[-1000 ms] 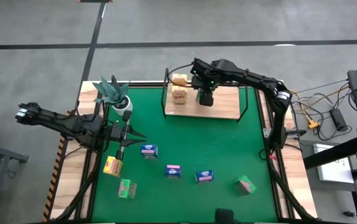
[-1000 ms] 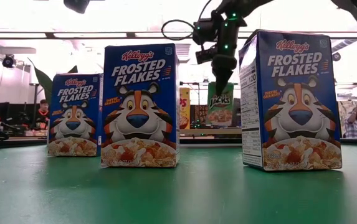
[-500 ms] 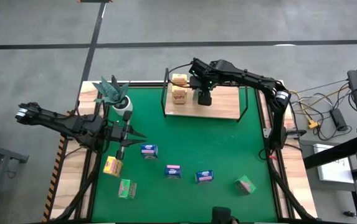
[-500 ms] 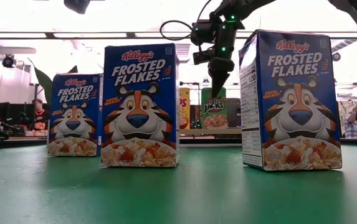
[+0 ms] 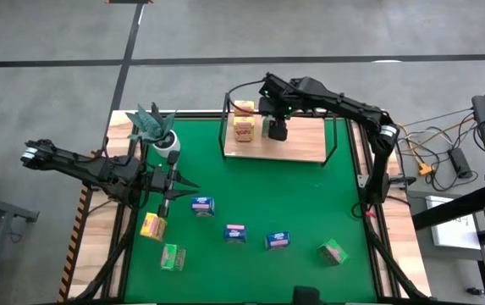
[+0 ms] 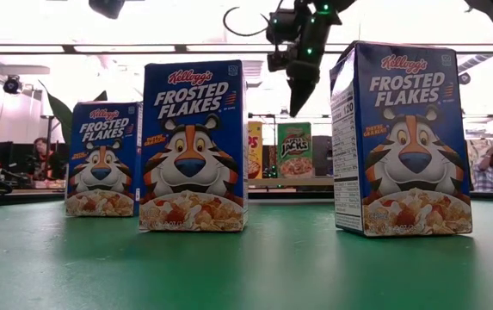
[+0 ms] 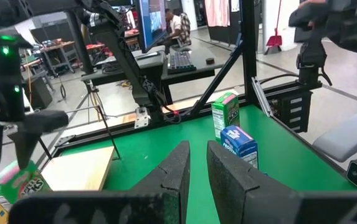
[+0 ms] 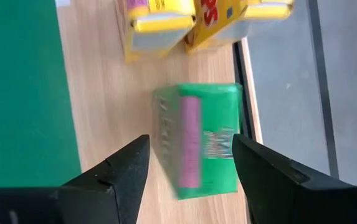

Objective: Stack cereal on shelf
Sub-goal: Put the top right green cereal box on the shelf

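Note:
My right gripper (image 5: 276, 129) is open above the shelf (image 5: 297, 144). A green cereal box (image 8: 197, 140) stands on the board below and between its fingers, untouched. In the low view the gripper (image 6: 296, 108) hangs clear above this box (image 6: 294, 151). Two yellow boxes (image 5: 243, 119) stand beside it at the shelf's far left. My left gripper (image 5: 179, 182) waits shut over the mat's left part. On the green mat (image 5: 310, 203) are three blue boxes (image 5: 235, 233), two green ones (image 5: 333, 252) and a yellow one (image 5: 152, 226).
A white pot with a teal plant (image 5: 156, 127) stands at the mat's far left corner, near my left arm. The shelf's black wire posts (image 5: 225, 127) rise at its corners. People and desks show in the room beyond the table.
My right gripper has risen off the top of the green box and now hangs clear above it. The box stays upright on the shelf beside the yellow boxes.

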Action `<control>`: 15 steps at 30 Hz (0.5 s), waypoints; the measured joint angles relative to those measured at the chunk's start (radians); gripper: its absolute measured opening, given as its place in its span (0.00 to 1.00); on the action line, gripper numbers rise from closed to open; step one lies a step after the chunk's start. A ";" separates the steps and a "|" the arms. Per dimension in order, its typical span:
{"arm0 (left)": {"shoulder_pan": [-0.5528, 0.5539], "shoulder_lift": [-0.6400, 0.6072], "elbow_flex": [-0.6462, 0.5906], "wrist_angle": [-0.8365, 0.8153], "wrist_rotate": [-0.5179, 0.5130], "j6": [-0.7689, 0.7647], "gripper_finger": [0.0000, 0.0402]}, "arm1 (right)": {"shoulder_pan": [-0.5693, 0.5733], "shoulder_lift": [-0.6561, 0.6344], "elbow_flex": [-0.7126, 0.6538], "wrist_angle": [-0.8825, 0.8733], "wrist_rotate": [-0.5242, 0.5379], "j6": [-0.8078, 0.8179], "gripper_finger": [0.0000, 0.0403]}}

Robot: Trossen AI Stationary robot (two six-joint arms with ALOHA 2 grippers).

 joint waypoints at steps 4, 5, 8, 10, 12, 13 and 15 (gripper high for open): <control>0.000 0.000 0.000 0.000 0.000 0.000 0.10 | 0.012 -0.020 0.007 -0.003 -0.005 0.024 0.49; 0.000 0.000 0.000 0.000 0.000 0.000 0.10 | 0.013 -0.022 0.007 -0.003 -0.001 0.028 0.47; 0.000 0.000 0.000 0.000 0.000 0.000 0.10 | 0.013 -0.023 0.001 0.000 0.010 0.046 0.36; 0.000 0.000 0.000 0.000 0.000 0.000 0.10 | 0.013 -0.023 -0.013 0.021 0.048 0.047 0.27; 0.000 0.000 0.000 0.000 0.000 0.000 0.10 | 0.012 -0.023 -0.030 0.046 0.066 0.046 0.17; 0.000 0.000 0.000 0.000 0.000 0.000 0.10 | 0.012 -0.023 -0.040 0.054 0.066 0.045 0.13; 0.000 0.001 0.000 0.000 0.000 -0.003 0.10 | 0.012 -0.021 -0.058 0.070 0.065 0.037 0.05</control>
